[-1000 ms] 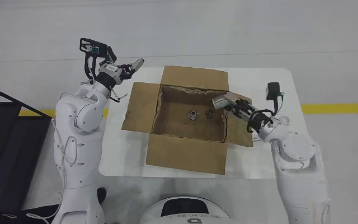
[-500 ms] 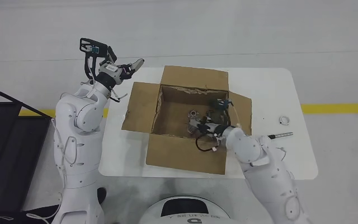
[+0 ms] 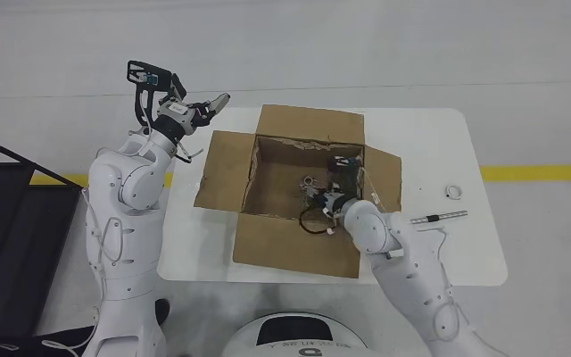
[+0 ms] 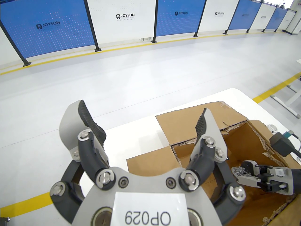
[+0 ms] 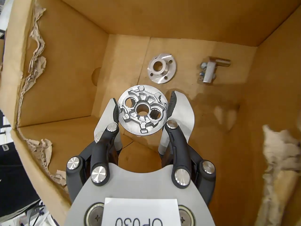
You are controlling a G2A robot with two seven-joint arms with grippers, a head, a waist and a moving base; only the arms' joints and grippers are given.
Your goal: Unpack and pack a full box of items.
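Note:
An open cardboard box (image 3: 294, 245) stands mid-table with its flaps spread. My right gripper (image 5: 144, 102) reaches down inside it, its partly open jaws around a round cast metal disc (image 5: 141, 112) with several holes, held above the box floor. Beyond the disc, on the floor, lie a small silver flange (image 5: 161, 71) and a bracket with bolts (image 5: 210, 70). From the left wrist view the right gripper (image 4: 237, 172) shows inside the box (image 4: 188, 123) with the disc at its tip. My left gripper (image 4: 143, 118) hangs open and empty over the table's far left corner, beside the box.
On the white table (image 3: 428, 143), right of the box, lie a small metal ring (image 3: 453, 190) and a thin rod (image 3: 439, 216). The box walls have torn paper edges (image 5: 35, 55). A black frame (image 3: 27, 223) stands off the table's left side.
My right arm swung from above the box's right flap down into the box and leftward. The ring and rod on the table came into sight. The left arm stayed still.

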